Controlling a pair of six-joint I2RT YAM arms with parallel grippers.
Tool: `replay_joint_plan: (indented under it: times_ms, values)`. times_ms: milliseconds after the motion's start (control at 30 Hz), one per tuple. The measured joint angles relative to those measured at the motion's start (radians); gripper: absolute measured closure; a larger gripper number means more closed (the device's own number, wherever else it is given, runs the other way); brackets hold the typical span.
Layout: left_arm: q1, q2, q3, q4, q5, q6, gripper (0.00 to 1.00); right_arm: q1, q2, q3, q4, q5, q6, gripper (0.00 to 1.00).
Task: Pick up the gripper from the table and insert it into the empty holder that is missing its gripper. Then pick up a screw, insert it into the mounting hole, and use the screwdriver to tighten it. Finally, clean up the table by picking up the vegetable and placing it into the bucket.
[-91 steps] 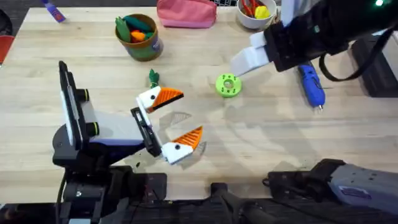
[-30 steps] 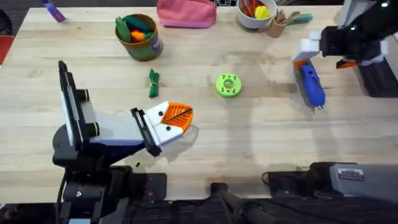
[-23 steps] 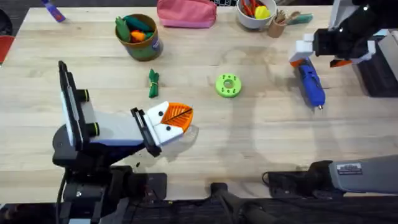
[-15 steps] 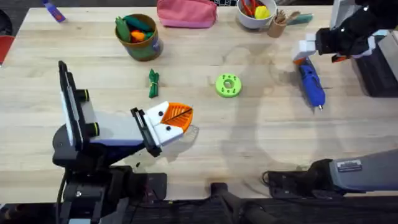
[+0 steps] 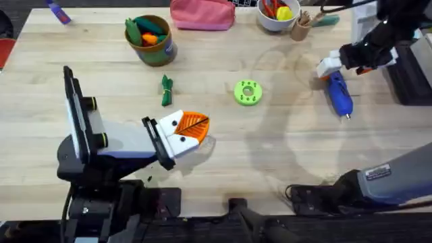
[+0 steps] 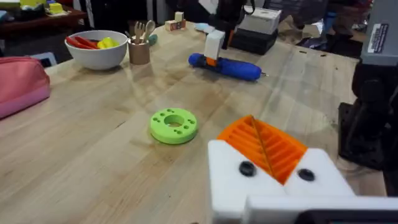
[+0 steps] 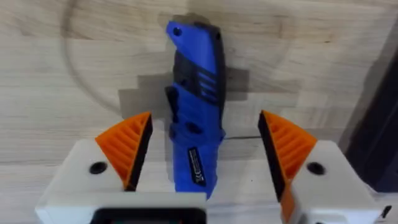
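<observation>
The blue screwdriver (image 5: 339, 98) lies at the table's right, silver tip toward the front. My right gripper (image 5: 341, 67) hovers open over its handle end; in the right wrist view the screwdriver (image 7: 196, 106) lies between the two orange fingers of the right gripper (image 7: 205, 149), untouched. My left gripper (image 5: 190, 129) rests shut and empty near the table's middle, also seen as the left gripper (image 6: 264, 146). The green vegetable (image 5: 167, 91) lies just behind it. The bucket (image 5: 162, 50) stands at the back left with toy food inside. A loose gripper, an empty holder and a screw are out of view.
A green round disc (image 5: 248, 93) sits mid-table, also seen as the disc (image 6: 173, 124). A pink pouch (image 5: 201, 13), a white bowl (image 5: 270, 23) and a small wooden cup (image 5: 300, 28) line the back edge. A black box (image 5: 408, 74) borders the right side.
The left gripper went from open to shut. The right arm swung from the middle to the right and settled over the screwdriver's handle end, drifting slightly in the last second.
</observation>
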Motion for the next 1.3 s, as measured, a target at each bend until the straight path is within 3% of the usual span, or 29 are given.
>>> replay_joint_plan:
  times_ms: [700, 1033, 1100, 1167, 1300]
  values:
    - [0.000, 0.000, 0.000, 0.000, 0.000, 0.000, 0.994, 0.015, 0.106, 0.058, -0.005, 0.015, -0.031, 0.009]
    - [0.000, 0.000, 0.000, 0.000, 0.000, 0.000, 0.994, 0.016, 0.161, 0.071, 0.014, 0.011, -0.029, 0.086]
    - [0.000, 0.000, 0.000, 0.000, 0.000, 0.000, 0.994, 0.016, 0.163, 0.071, 0.014, 0.005, -0.028, 0.161]
    - [0.000, 0.000, 0.000, 0.000, 0.000, 0.000, 0.994, 0.018, 0.165, 0.071, 0.013, 0.001, -0.029, 0.314]
    - [0.000, 0.000, 0.000, 0.000, 0.000, 0.000, 0.994, 0.019, 0.171, 0.071, 0.027, 0.016, -0.023, 0.878]
